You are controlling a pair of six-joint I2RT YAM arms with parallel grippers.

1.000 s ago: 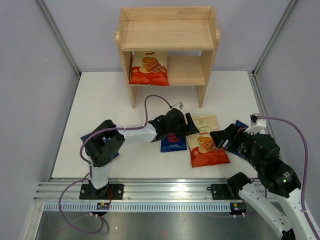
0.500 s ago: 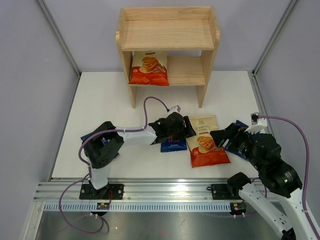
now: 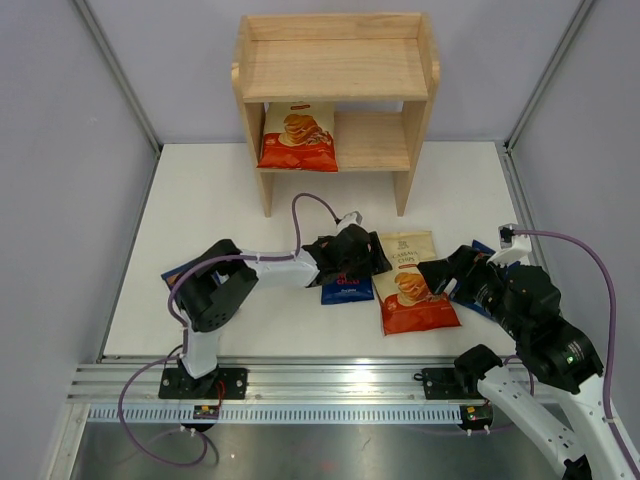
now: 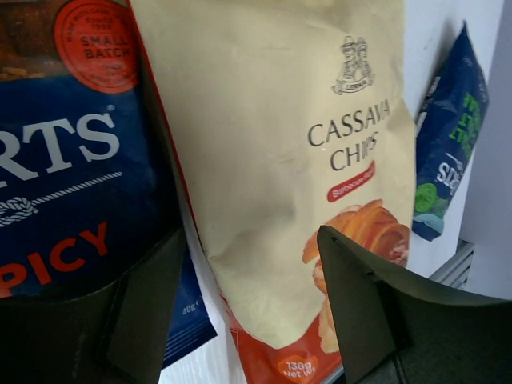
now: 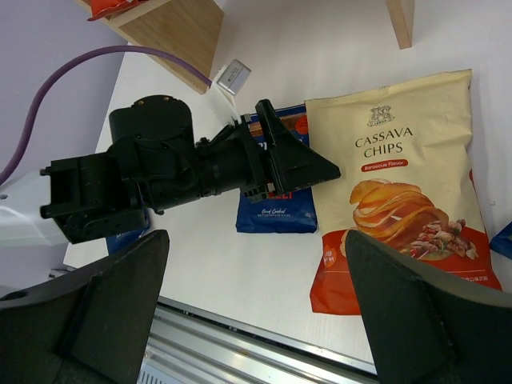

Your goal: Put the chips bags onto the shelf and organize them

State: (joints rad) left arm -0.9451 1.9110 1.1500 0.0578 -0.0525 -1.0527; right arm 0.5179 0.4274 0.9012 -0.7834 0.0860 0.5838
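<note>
A cream-and-red Cassava Chips bag (image 3: 413, 282) lies flat on the table, with a dark blue red-labelled Burts bag (image 3: 346, 287) to its left. My left gripper (image 3: 380, 252) is open and low over both; its jaws straddle the Cassava bag's left edge (image 4: 296, 152), with the Burts bag (image 4: 64, 160) beside them. My right gripper (image 3: 440, 272) is open and empty above the Cassava bag's right side (image 5: 400, 176). A green-labelled blue bag (image 4: 448, 136) lies to the right, partly under my right arm (image 3: 478, 262). A second Cassava bag (image 3: 297, 137) stands on the wooden shelf's (image 3: 335, 70) lower tier, left side.
Another blue bag (image 3: 176, 272) lies at the left, mostly hidden by the left arm's base. The shelf's front legs (image 3: 266, 192) stand behind the bags. A metal rail (image 3: 320, 380) runs along the near table edge.
My left gripper has dropped lower and shifted slightly onto the edge between the Burts bag and the Cassava bag. The right arm has hardly moved.
</note>
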